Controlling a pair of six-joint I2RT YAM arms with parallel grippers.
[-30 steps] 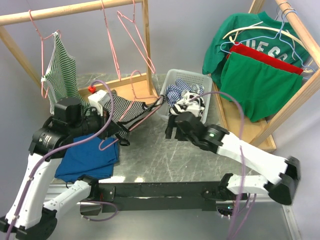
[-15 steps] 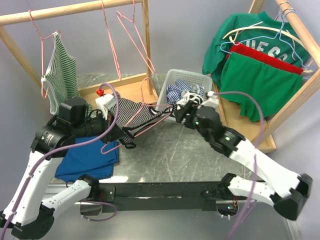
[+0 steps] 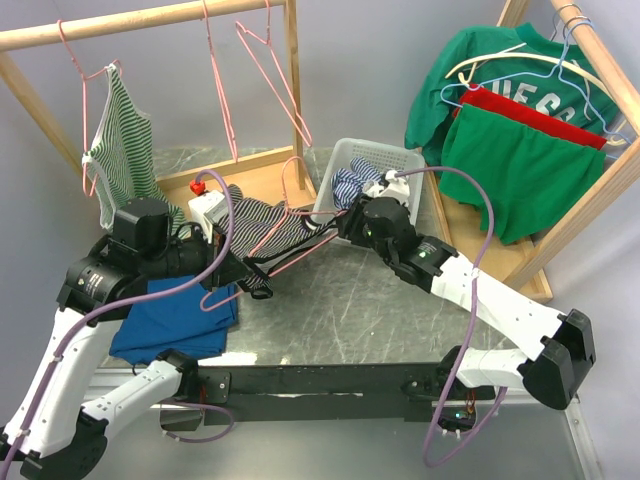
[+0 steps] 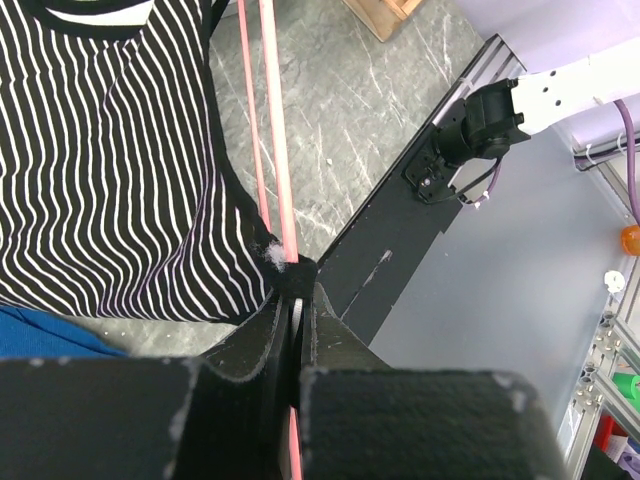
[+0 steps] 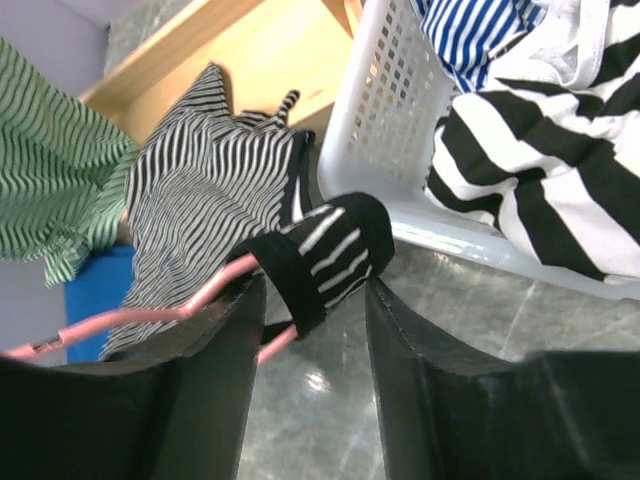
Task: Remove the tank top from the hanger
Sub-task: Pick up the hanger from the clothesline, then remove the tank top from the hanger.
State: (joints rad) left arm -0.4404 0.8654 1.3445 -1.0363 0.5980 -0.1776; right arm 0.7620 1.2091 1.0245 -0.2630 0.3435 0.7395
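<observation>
the grey marbled table (image 3: 350, 310) fills the middle of the top view, with a white plastic mesh basket (image 3: 332, 190) just above centre. left of the basket, the black-and-white striped tank top (image 3: 262, 220) is held above the table on a pink wire hanger (image 4: 277, 100) (the wire runs through it). the left gripper (image 4: 298, 300) is clamped on the hanger's wire. the right gripper (image 5: 315, 300) has its jaws apart, one on each side of the top's striped strap (image 5: 330, 250); no firm pinch shows.

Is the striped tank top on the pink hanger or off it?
On: the tank top's strap wraps the pink hanger's end, within the right end effector.
</observation>
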